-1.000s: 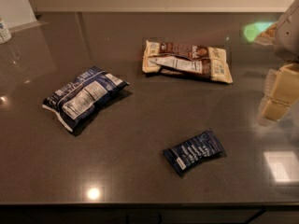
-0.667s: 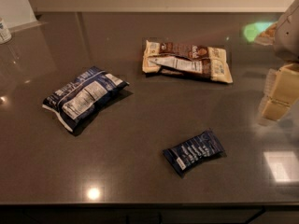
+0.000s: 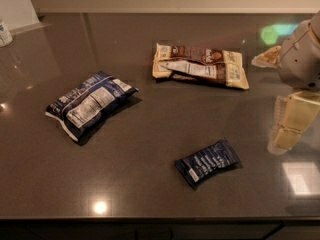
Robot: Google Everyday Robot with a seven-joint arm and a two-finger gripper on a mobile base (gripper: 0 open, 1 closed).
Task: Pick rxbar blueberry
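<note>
Dark worktop point(image 3: 150, 184), rxbar blueberry point(image 3: 207, 162) lies flat; gripper point(image 3: 291, 124) off right, aperture unclear. Centre over it, grip across its narrow width.

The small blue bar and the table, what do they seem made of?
The blue bar: likely thin plastic film, wrinkled and slightly glossy. The table: dark polished stone or laminate; it mirrors lights. The gripper, at the right edge: seemingly cream plastic.

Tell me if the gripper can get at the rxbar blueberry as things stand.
Probably yes. The gripper hangs at the right edge, and the rxbar blueberry lies flat on the counter to its lower left, with bare counter between them. The chip bag and the brown-and-cream packages lie apart from it.
</note>
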